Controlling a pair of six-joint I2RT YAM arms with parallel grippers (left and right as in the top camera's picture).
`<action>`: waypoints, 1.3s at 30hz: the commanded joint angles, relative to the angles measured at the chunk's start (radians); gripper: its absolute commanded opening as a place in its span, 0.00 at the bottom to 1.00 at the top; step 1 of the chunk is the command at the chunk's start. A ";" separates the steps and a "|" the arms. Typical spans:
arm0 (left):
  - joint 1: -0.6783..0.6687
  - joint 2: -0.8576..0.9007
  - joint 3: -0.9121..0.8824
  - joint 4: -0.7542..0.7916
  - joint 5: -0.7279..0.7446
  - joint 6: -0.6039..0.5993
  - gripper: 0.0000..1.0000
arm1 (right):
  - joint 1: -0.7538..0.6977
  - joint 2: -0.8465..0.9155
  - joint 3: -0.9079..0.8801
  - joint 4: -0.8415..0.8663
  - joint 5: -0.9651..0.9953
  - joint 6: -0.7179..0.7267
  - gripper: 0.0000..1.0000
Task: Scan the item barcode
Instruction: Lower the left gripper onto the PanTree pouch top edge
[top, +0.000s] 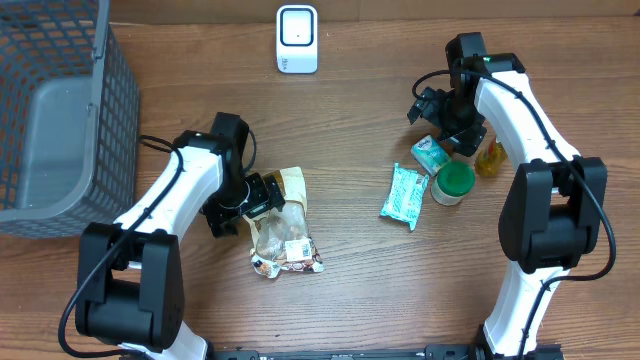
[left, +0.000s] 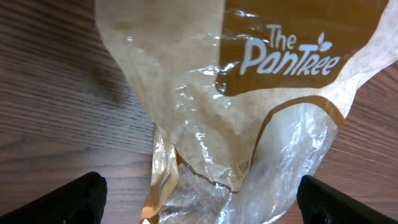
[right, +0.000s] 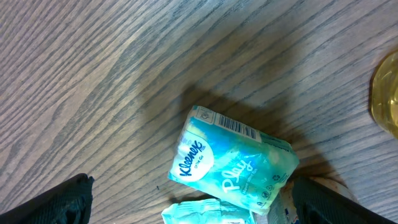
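Left hand (left: 202, 208) spread wide over the bag (left: 249, 124), gripping nothing; right hand (right: 186, 205) equally wide above the tissue pack (right: 233, 162). Bare wooden tabletop (top: 350, 110) between them. Scanner (top: 297, 38) at the far edge, basket (top: 115, 100) at the left.

We count one grey mesh basket (top: 115, 100), one white scanner (top: 297, 38) and one Pantree bag (top: 280, 225). There are two teal packs, the Kleenex pack (top: 432, 153) and the longer pack (top: 404, 195). We also count one green-lidded jar (top: 453, 184) and one amber bottle (top: 490, 159).
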 joint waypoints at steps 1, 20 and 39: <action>-0.047 -0.026 -0.008 0.011 -0.058 0.025 1.00 | -0.004 -0.022 0.027 0.003 -0.002 -0.004 1.00; -0.117 -0.025 -0.116 0.164 -0.128 -0.118 0.98 | -0.004 -0.022 0.027 0.003 -0.002 -0.004 1.00; -0.114 -0.025 -0.165 0.248 -0.129 -0.186 0.87 | -0.004 -0.022 0.027 0.003 -0.002 -0.004 1.00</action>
